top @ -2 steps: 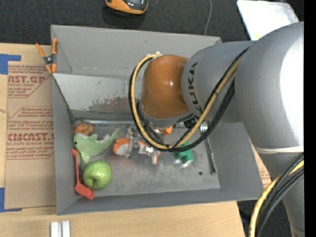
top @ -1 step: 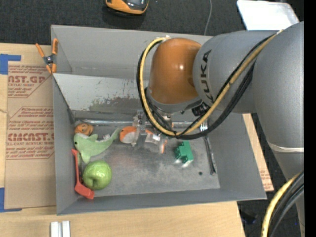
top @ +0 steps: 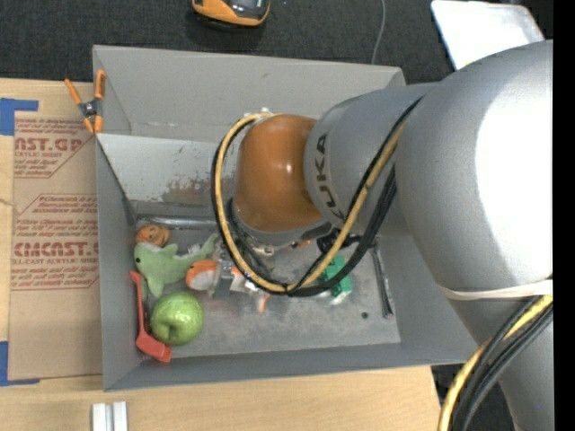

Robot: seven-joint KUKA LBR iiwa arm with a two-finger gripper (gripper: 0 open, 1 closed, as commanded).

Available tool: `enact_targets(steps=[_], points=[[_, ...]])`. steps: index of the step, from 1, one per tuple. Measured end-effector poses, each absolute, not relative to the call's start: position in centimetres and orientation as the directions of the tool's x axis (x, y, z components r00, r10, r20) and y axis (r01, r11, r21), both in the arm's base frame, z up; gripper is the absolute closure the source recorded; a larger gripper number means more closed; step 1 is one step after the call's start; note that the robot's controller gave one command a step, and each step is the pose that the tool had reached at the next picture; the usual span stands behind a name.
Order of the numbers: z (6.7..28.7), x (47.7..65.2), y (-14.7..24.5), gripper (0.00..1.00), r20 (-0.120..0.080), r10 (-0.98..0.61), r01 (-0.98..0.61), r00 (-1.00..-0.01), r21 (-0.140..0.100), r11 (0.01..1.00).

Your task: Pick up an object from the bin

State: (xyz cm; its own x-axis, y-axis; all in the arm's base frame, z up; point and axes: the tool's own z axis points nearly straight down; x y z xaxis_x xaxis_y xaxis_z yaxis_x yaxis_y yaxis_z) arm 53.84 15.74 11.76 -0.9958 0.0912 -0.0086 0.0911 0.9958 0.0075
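My gripper (top: 268, 246) hangs low over the middle of the bin, mostly hidden under the arm's orange cover. Just left of it lies a small orange and grey thing (top: 205, 275), and beside that a green plush toy (top: 160, 264). A green apple (top: 177, 320) sits at the front left, against a red long-handled tool (top: 144, 320). Right of the gripper, a green and white thing (top: 339, 283) pokes out from under the cables. I cannot tell whether the gripper touches any of them.
A small orange and brown piece (top: 153, 234) lies by the left wall. A thin dark rod (top: 384, 285) lies on the floor at the right. The arm and its looping cables cover the bin's middle and right. Bare floor shows along the front.
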Motion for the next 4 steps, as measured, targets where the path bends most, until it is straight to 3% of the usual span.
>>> enact_targets(steps=[1, 2, 3, 4], points=[[9.4, 55.1, 16.5, 1.0, -0.009, 0.01, 0.01, -1.0, 0.007, 1.0], [13.1, 55.1, 15.7, 1.0, -0.007, -0.038, -0.038, -0.999, 0.006, 0.999], [21.0, 54.7, 16.4, 1.0, -0.011, -0.077, -0.077, -0.997, 0.002, 0.997], [21.0, 54.7, 16.4, 1.0, -0.011, -0.077, -0.077, -0.997, 0.001, 0.997]])
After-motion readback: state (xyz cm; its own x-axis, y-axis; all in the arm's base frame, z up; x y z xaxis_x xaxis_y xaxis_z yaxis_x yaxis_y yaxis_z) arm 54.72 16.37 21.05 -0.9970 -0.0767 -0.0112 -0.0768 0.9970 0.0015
